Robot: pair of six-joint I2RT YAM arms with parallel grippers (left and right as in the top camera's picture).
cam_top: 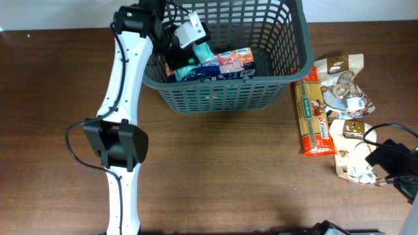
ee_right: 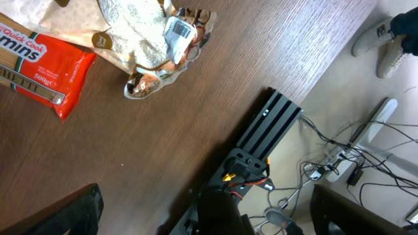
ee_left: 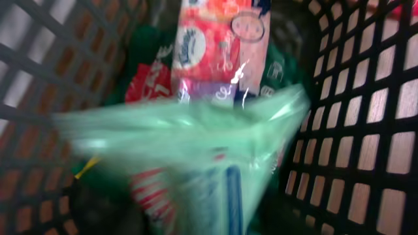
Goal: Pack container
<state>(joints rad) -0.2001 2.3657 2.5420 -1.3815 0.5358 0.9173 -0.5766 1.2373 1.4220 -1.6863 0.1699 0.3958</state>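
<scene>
— Where is the left arm (cam_top: 121, 85)?

— It rises from the near edge of the table (cam_top: 215, 170), folds at the elbow, then runs along the left side to the far edge. There the wrist bends right and down over the rim of the basket (cam_top: 222, 91). The left gripper (cam_top: 183, 62) is inside, at the basket's left end.

— Is it gripping anything?

— A green packet (ee_left: 196, 150) sits right at it and fills the lower half of the wrist view, badly blurred. It hides the fingers, so I cannot tell whether they are clamped on it or apart.

— And the basket itself?

— At the far middle of the table. It holds a pink packet (ee_left: 222, 46) lying on its floor, just beyond the green one.

— The right side?

— The right gripper (ee_right: 206, 194) is low at the near right corner, close to the table edge. Its fingers (ee_right: 85, 209) are spread wide with nothing between them. A pasta packet (cam_top: 313, 117) lies just right of the basket, with two pouches (cam_top: 341, 81) beside it, one at the far end and one at the near end.
</scene>
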